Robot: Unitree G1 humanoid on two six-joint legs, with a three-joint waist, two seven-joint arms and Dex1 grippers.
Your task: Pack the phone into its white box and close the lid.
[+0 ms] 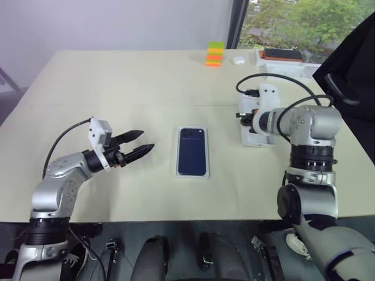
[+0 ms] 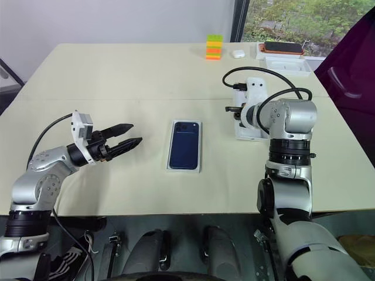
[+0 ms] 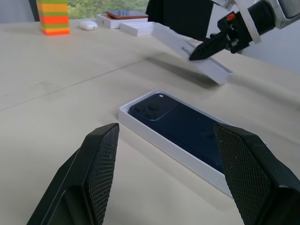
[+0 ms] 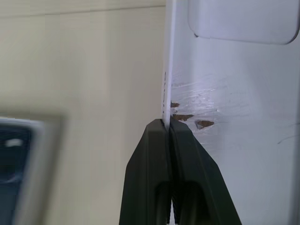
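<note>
The phone (image 1: 192, 151) lies flat inside the white box (image 1: 179, 172), in the middle of the surface (image 1: 117, 88). So the phone part looks done, and the lid (image 3: 206, 65) is the job now.

The right claw (image 3: 199, 50) has its two black fingers squeezed together on a thin side wall of the lid. The lid is tipped up, with one end raised off the surface, well apart from the box, over on the right side. Its plain white inside shows in the right wrist view, with a few small brown marks near the fingers.

The left claw (image 1: 136, 144) hangs just left of the box with its fingers apart, holding nothing.

To do this step well, I think the right claw should keep a firm pinch, because it only has a thin edge and the lid could slip or swing. It should carry the lid slowly over the box, open side down, and line up all four corners first. Then it should lower the lid flat, not tilted, so it does not jam on one side. The left claw could steady the box so it does not slide away.
</note>
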